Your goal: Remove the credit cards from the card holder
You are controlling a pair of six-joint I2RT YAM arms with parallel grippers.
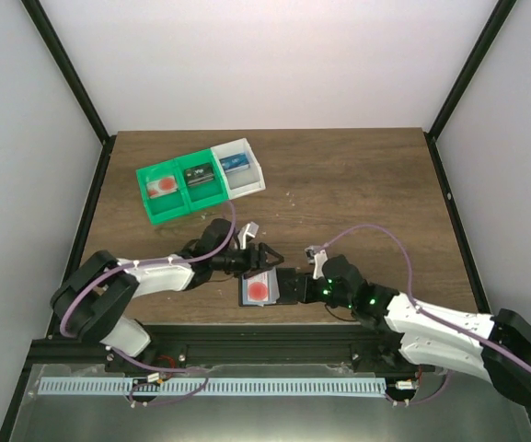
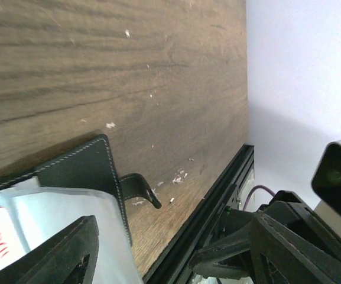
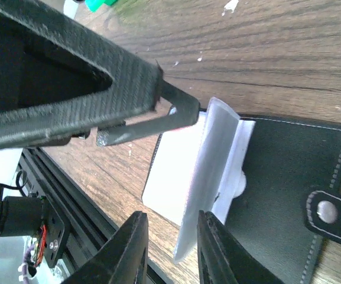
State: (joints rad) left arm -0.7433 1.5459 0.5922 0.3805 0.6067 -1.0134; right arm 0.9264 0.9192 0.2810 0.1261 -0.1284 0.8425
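The black card holder (image 1: pixel 247 293) lies unfolded near the table's front edge, its closing tab (image 2: pixel 140 189) sticking out. A pale card with a red mark (image 1: pixel 261 289) shows in its pocket. In the right wrist view a pale pocket flap (image 3: pixel 203 177) stands up from the card holder (image 3: pixel 282 177). Its lower end lies loose between the slightly parted jaws of my right gripper (image 3: pixel 171 222), close to one finger. My left gripper (image 1: pixel 267 256) hovers just above the holder, open wide with nothing in it. Another pale and red card (image 1: pixel 162 187) lies in the tray.
A green-and-white three-compartment tray (image 1: pixel 208 195) stands at the back left, with a black item (image 1: pixel 196 175) and a blue item (image 1: pixel 235 166) in its other compartments. The black frame rail (image 2: pixel 217 195) runs along the table's front edge, right by the holder.
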